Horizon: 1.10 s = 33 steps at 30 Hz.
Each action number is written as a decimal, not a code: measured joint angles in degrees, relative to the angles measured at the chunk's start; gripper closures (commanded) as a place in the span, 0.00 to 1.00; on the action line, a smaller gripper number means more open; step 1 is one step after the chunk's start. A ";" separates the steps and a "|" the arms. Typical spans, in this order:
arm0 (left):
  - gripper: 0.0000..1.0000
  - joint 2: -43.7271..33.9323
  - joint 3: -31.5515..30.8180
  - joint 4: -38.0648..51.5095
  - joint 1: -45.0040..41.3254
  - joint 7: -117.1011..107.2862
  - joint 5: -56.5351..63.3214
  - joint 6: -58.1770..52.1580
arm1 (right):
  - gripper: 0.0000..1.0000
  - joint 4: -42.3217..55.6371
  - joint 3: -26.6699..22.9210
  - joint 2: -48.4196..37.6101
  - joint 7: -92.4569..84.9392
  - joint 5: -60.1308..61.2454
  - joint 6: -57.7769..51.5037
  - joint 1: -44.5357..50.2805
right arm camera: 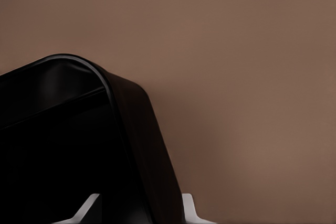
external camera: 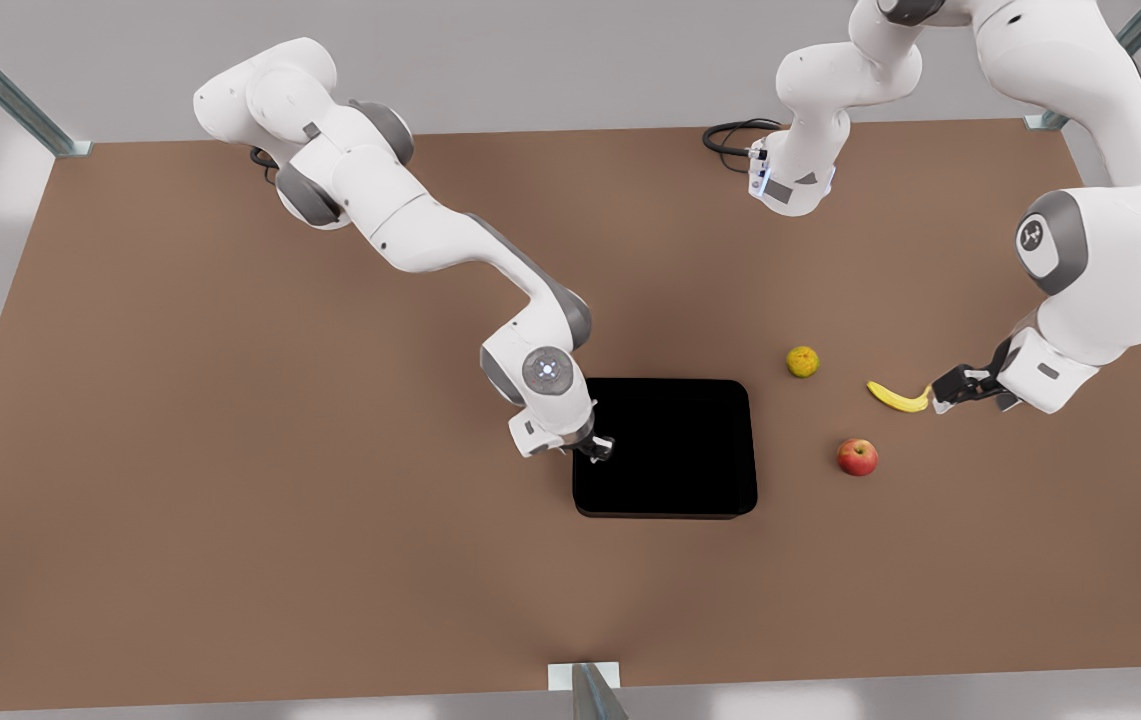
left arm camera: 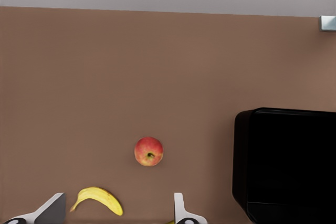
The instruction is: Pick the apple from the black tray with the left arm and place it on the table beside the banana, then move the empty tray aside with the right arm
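Straddling the black tray's (external camera: 670, 450) rim, the right gripper (external camera: 598, 449) sits at the tray's 9 o'clock edge in the front view, one pale finger (right arm camera: 86, 208) inside the wall and the other outside it in the right wrist view, so the jaws are around the rim at a narrow spread; whether the pads actually press the wall I cannot tell. That tray is a flat, glossy black rectangle with rounded corners and a low raised wall, and nothing lies on it. It rests on the table (external camera: 230, 450), a wide matte brown surface with a plain, even finish.

Over at 3 o'clock from the tray, the left gripper (external camera: 942, 392) hangs high above the table, just beside the banana's (external camera: 897, 396) end in the front view. Its two light fingers (left arm camera: 52, 209) stand wide apart and hold nothing, with the banana between them in the left wrist view. This banana is small, curved, smooth and bright yellow.

Round and red with a yellow-orange blush and a dark stem dimple, the apple (external camera: 857, 457) lies on the bare table near the banana, at about 7 o'clock from it and apart from it, between tray and banana. A bumpy round yellow fruit (external camera: 802, 362) sits at about 10 o'clock from the banana.
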 measured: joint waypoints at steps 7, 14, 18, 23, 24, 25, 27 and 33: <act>0.00 -0.03 0.00 0.00 0.33 0.80 0.00 -0.01 | 0.70 -0.08 0.00 0.49 -2.83 0.25 0.11 -0.11; 0.00 0.02 0.00 0.00 0.59 1.34 0.00 0.02 | 0.81 -0.01 0.33 -0.23 -5.20 1.35 0.06 -0.27; 0.00 -0.06 -0.12 0.26 0.49 1.54 -0.03 -0.04 | 0.85 0.00 0.44 -4.94 -6.67 1.51 -3.10 -0.84; 0.00 -0.56 -0.25 1.61 0.15 1.68 -0.03 -0.25 | 0.86 0.06 0.46 -10.25 -9.97 1.69 -10.43 -3.23; 0.00 -0.34 -0.29 1.90 0.18 1.69 0.00 -0.20 | 0.86 0.08 0.47 -11.55 -10.87 1.68 -12.28 -4.13; 0.00 -0.10 -0.32 2.24 0.14 1.70 0.00 -0.18 | 0.86 0.10 0.43 -12.65 -11.82 1.68 -14.24 -4.94; 0.00 0.01 -0.34 2.48 0.05 1.74 -0.04 -0.34 | 0.86 0.19 0.39 -14.50 -14.04 1.70 -18.22 -6.93; 0.00 0.08 -0.49 2.63 -0.05 1.76 -0.17 -1.11 | 0.88 0.27 0.26 -19.29 -23.71 1.72 -29.86 -16.38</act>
